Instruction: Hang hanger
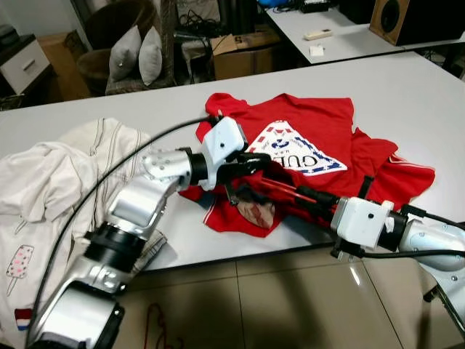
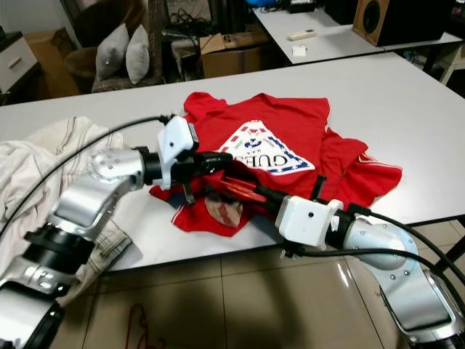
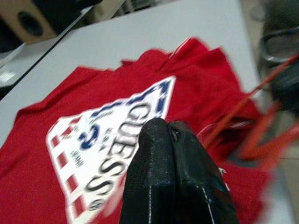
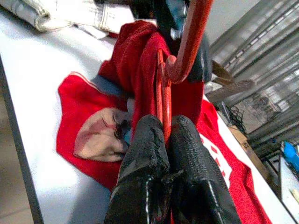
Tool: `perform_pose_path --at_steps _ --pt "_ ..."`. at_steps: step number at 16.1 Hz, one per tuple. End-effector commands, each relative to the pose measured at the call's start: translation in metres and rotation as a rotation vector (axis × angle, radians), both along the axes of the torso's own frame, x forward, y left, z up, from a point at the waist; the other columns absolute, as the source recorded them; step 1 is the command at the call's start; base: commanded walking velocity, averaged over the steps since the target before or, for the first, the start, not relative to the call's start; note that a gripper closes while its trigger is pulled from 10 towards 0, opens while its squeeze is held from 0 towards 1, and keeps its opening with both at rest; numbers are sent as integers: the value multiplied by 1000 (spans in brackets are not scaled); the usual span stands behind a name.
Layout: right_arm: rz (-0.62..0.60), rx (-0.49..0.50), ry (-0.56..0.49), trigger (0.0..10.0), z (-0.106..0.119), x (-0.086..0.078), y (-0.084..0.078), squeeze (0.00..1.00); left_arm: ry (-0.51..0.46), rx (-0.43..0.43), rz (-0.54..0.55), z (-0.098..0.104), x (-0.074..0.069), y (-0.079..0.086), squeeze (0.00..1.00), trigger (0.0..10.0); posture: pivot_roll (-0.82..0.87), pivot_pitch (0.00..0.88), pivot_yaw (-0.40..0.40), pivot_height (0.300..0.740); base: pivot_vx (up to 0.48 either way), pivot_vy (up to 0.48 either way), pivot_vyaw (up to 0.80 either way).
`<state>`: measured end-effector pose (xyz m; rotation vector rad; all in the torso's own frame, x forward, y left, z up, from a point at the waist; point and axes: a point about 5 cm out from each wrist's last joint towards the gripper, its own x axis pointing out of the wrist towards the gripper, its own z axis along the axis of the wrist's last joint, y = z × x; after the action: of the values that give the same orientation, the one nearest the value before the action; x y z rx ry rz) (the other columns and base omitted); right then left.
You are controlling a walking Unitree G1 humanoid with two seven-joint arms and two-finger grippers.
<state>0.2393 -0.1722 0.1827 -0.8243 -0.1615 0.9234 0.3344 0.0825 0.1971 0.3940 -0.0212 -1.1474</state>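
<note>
A red T-shirt with a white "GUESS" triangle lies crumpled on the white table. My right gripper reaches in from the table's front edge and is shut on a thin red hanger. The hanger's hook points up beside a bunched fold of the shirt. My left gripper holds up the shirt's edge, just above the hanger. Its fingers are pressed together. Part of the hanger is hidden in the folds.
A cream garment is heaped on the table's left end. Behind the table stand a chair with grey cushions, a cardboard box, and a second white table with a speaker. Tiled floor lies below the front edge.
</note>
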Motion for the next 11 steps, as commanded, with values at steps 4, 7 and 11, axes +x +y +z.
perform_pose_path --at_steps 4,7,11 --pt "34 33 -19 10000 7 -4 4 0 0 -27 41 12 11 3 1000 10000 1 0 149 740 0 0 0" --pt "37 35 -3 10000 5 -6 4 0 -8 -20 24 16 17 7 1000 10000 2 0 148 740 0 0 0" --pt "33 66 12 10000 5 -6 2 0 -22 2 96 26 34 30 0 10000 2 0 147 740 0 0 0"
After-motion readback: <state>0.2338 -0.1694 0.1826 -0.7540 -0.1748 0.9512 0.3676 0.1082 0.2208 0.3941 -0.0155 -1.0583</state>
